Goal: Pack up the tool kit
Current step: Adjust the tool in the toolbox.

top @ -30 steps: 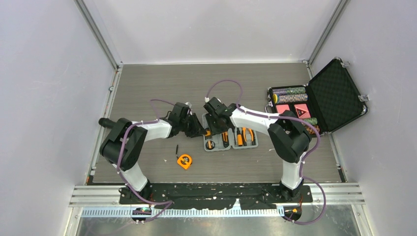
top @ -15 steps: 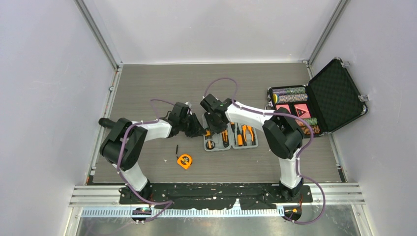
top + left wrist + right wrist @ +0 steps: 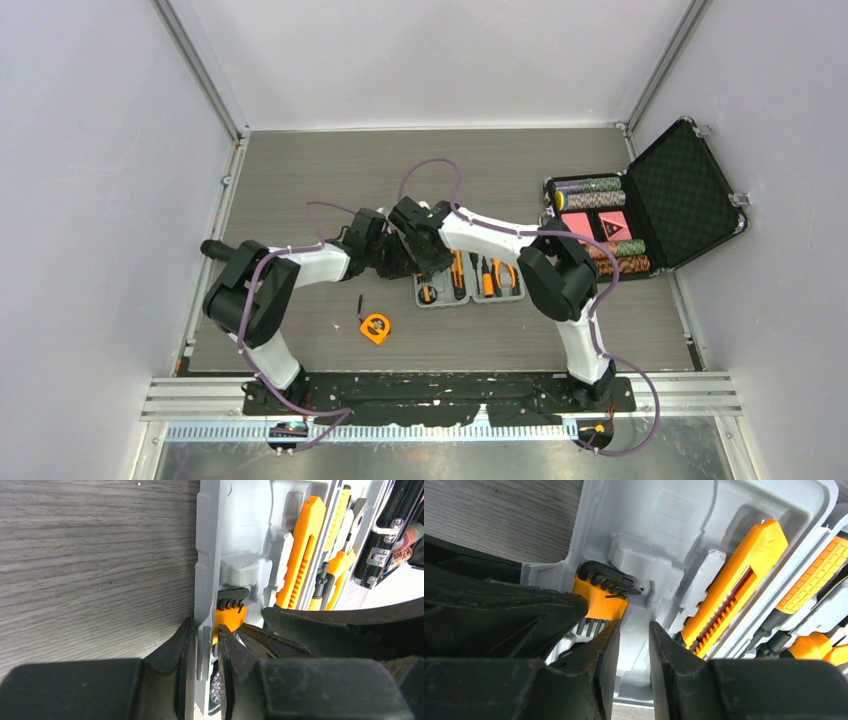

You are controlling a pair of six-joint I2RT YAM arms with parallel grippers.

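White walls (image 3: 420,60) box in a grey wood-grain table (image 3: 300,180). The table is flat and matte, and probably too smooth to keep a light case from sliding when something is pressed into it. There is free room on the left and at the far side, while an open black case (image 3: 680,195) of chips takes up the far right. The tool kit (image 3: 497,299) lies open at the middle of the table. It is a thin moulded grey shell that I judge to be light, slick, stiff at its rim and springy across its floor, so the rim looks the soundest place to hold it. The left gripper (image 3: 205,626) is clamped on the kit's left wall, one finger outside and one inside. The right gripper (image 3: 634,630) is down in the same half with its fingers narrowly parted and nothing between them, one finger just beside the hex-key set (image 3: 601,600). The utility knife (image 3: 734,580) and the orange-handled tools (image 3: 488,277) sit in their slots; such hard pieces likely seat with a firm push. An empty recess (image 3: 664,515) shows beyond the hex keys. The tape measure (image 3: 375,328) lies on the table near the kit's left side. It looks compact, dense and smooth, and is probably best pinched across its flat faces. A small black piece (image 3: 359,302) close by is too small to identify.
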